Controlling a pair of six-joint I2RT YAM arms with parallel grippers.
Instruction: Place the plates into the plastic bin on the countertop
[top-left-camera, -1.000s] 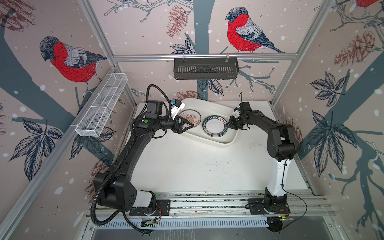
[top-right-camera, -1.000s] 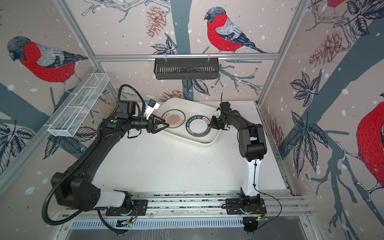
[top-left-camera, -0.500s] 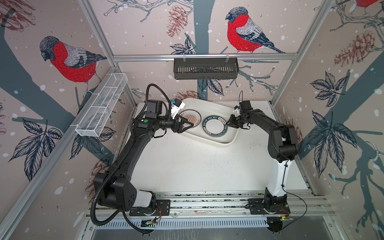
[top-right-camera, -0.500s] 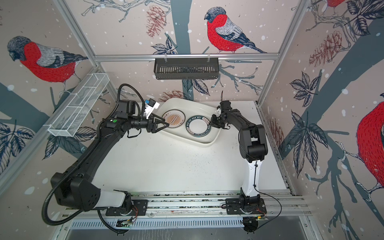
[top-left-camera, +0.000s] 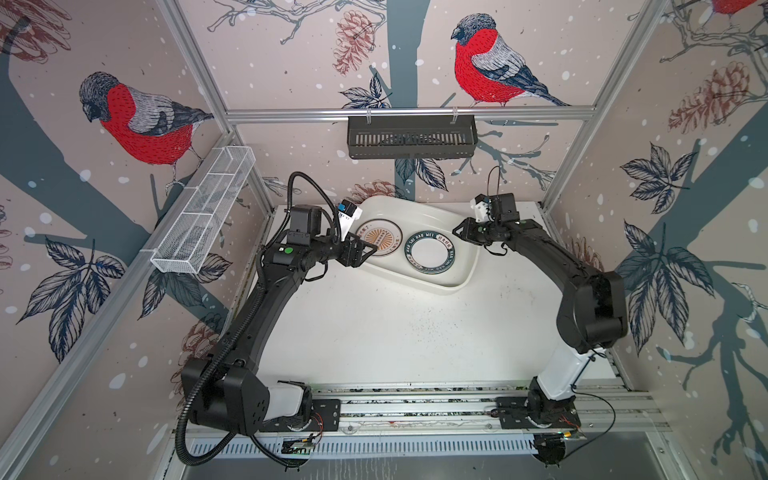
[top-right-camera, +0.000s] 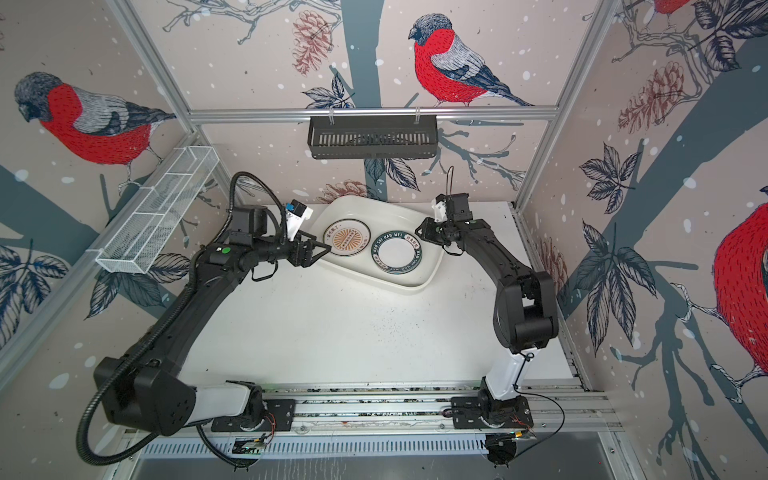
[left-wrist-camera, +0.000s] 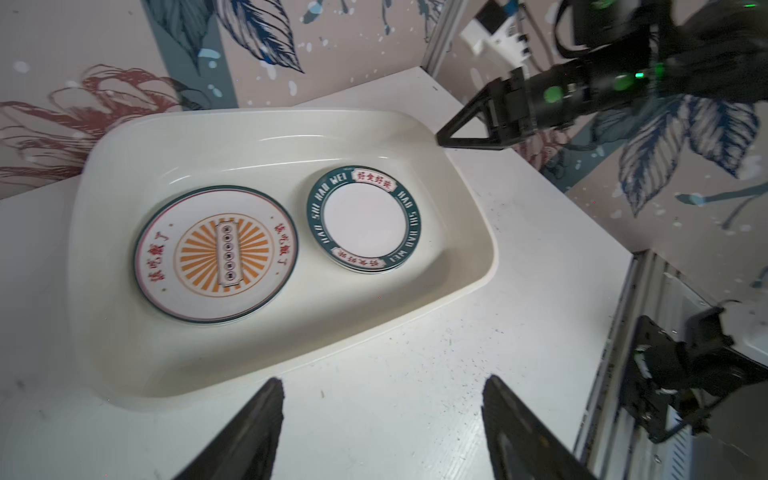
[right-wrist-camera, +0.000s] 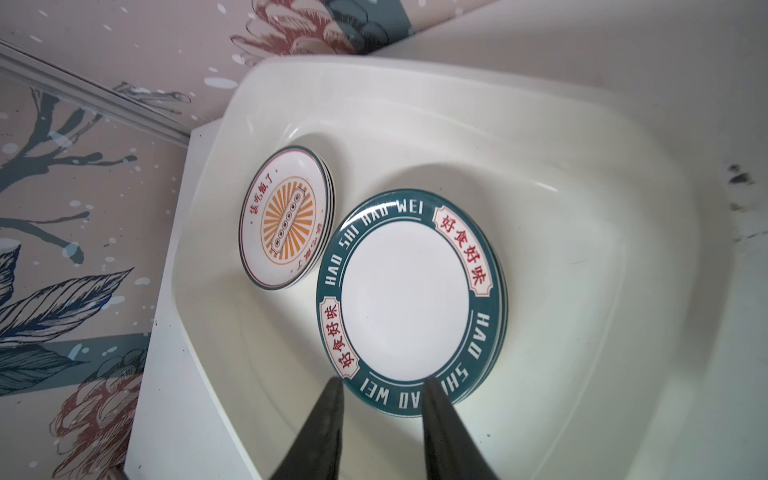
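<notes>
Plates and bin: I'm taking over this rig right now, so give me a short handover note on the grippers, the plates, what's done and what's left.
Left gripper: open and empty, over the countertop just outside the plastic bin.
Right gripper: jaws apart and empty, above the edge of the green-rimmed stack.
Plates: two stacks side by side in the bin, the sunburst stack and the green-rimmed one.
Done: every plate in view is in the bin; none shows on the countertop.
Left: probably only pulling both arms back.
</notes>
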